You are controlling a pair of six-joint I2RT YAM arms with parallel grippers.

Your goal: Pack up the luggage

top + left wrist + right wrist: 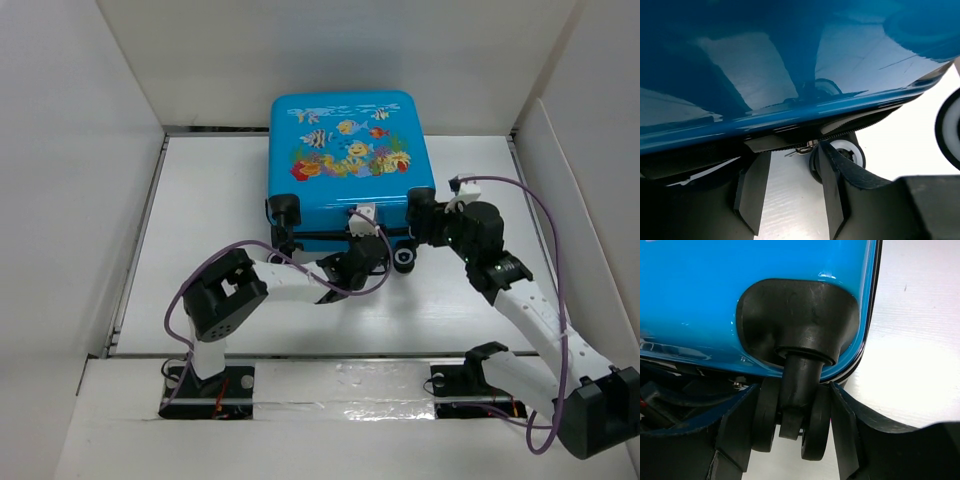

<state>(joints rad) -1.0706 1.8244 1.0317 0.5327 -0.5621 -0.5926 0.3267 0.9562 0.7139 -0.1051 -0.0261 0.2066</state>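
Luggage: bright blue hard-shell suitcase with fish print (pixel 350 150), closed and lying flat at the far middle of the white bench (pixel 200 200), with its wheels toward the arms.
Left end effector (pixel 362 258): at the suitcase's near zip seam, fingers (pixel 752 195) narrowly apart with nothing visibly gripped.
Right end effector (pixel 420 215): clamped around the black caster wheel (pixel 790 420) at the near right corner.

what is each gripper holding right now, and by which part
The right gripper looks clamped on the suitcase by its near right corner wheel, one finger each side. The left gripper holds nothing; its fingers stand apart at the zip edge.
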